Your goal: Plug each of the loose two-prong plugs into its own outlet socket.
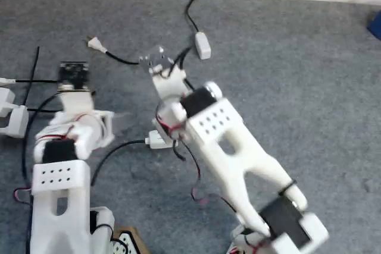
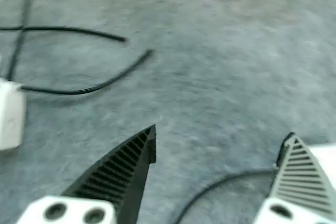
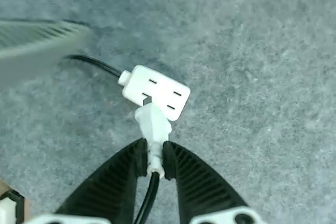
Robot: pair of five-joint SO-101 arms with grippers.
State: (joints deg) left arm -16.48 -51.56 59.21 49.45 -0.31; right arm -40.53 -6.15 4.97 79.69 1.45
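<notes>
While the right arm leans low over the grey tabletop (image 1: pixel 315 81), the right gripper (image 3: pixel 154 149) has its jaws clenched on a white two-prong plug (image 3: pixel 152 121), pinching it at the rear where its black lead (image 3: pixel 147 195) drops away between the fingers. The plug's nose sticks out past the fingertips and hangs in the air above the slotted face of a white outlet block (image 3: pixel 163 90). The prongs neither sit inside the slots nor rest against them. From above, that outlet block (image 1: pixel 157 140) lies just beside the right arm's wrist, its own black cord (image 1: pixel 113 151) curving off toward the left arm. The left gripper (image 2: pixel 220 135) hangs above bare tabletop with its jaws released and spread wide, nothing between them; a cord runs under one fingertip, and a white socket piece (image 2: pixel 10 114) lies well off to one side. Farther back on the tabletop a second plug (image 1: pixel 95 44) lies loose, prongs pointing outward, and another white socket (image 1: pixel 203 46) rests apart from it, each trailing a black cord.
</notes>
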